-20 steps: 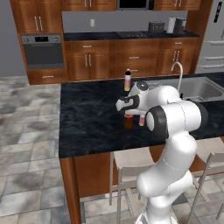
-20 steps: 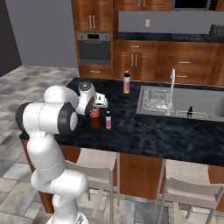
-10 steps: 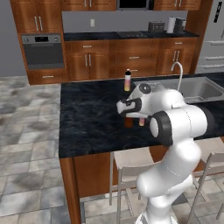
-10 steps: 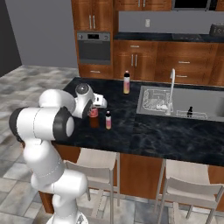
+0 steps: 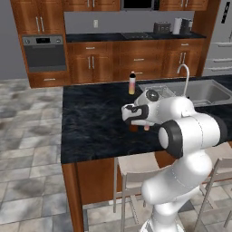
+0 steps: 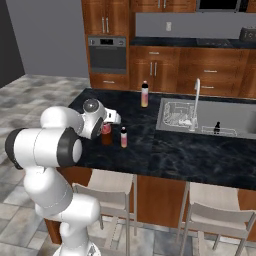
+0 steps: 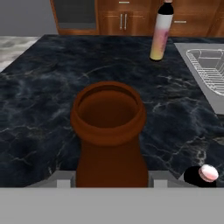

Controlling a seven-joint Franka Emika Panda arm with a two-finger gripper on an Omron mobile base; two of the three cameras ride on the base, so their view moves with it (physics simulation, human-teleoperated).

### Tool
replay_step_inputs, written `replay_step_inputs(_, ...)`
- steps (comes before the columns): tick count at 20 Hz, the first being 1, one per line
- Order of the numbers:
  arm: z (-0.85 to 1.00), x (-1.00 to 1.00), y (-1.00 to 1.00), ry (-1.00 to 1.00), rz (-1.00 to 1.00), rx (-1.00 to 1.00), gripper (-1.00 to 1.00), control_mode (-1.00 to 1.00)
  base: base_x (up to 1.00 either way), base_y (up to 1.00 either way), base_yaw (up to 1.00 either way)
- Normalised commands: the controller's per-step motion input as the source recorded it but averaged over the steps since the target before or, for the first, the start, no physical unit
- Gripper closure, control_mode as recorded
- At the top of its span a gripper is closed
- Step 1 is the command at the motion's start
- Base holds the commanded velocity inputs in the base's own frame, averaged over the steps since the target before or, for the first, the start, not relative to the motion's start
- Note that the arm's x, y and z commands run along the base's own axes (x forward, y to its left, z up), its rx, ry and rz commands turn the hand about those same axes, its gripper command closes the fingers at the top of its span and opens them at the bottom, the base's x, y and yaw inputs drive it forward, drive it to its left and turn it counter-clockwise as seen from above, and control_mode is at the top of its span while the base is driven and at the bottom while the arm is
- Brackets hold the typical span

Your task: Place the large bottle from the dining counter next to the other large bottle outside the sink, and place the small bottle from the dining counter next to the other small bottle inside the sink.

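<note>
The large bottle point(image 7: 109, 144), dark brown with an open mouth, stands upright on the black dining counter point(image 5: 90, 127). My gripper point(image 7: 109, 181) is shut on its neck, one finger on each side. From the side the gripper point(image 6: 107, 122) sits over the large bottle point(image 6: 106, 136), whose red label shows. Just to its right is the small bottle point(image 6: 123, 137), pinkish, free on the counter. The other large bottle point(image 6: 144, 94), pale with an orange band, stands near the sink point(image 6: 240, 120). The other small bottle point(image 6: 217, 128), tiny and black, is in the basin.
A tall curved faucet point(image 6: 196, 100) rises at the sink's near edge, and a wire dish rack point(image 7: 210, 70) lies in the basin. Pale stools point(image 6: 107, 182) stand under the counter's front edge. Wooden cabinets and an oven line the far wall.
The gripper stays closed at the large bottle's neck and the other bottles have not moved. The arm's elbow has dropped a little.
</note>
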Motion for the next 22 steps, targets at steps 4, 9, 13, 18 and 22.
replay_step_inputs(4, 0.00, 0.00, -0.06, 0.00, 0.00, 0.04, 1.00, -1.00, 0.00, 0.00, 0.00)
replay_step_inputs(9, 0.00, 0.00, -0.03, 0.00, 0.00, 0.04, 1.00, -1.00, 0.00, 0.00, 0.00)
replay_step_inputs(13, 0.00, 0.00, 0.00, 0.00, 0.00, 0.04, 1.00, -1.00, 0.00, 0.00, 0.00)
replay_step_inputs(18, 0.00, 0.00, 0.00, 0.00, 0.00, 0.03, 1.00, 1.00, 0.00, 0.00, 0.00)
replay_step_inputs(22, 0.00, 0.00, 0.00, 0.00, 0.00, 0.00, 1.00, 1.00, -0.10, 0.04, 0.00)
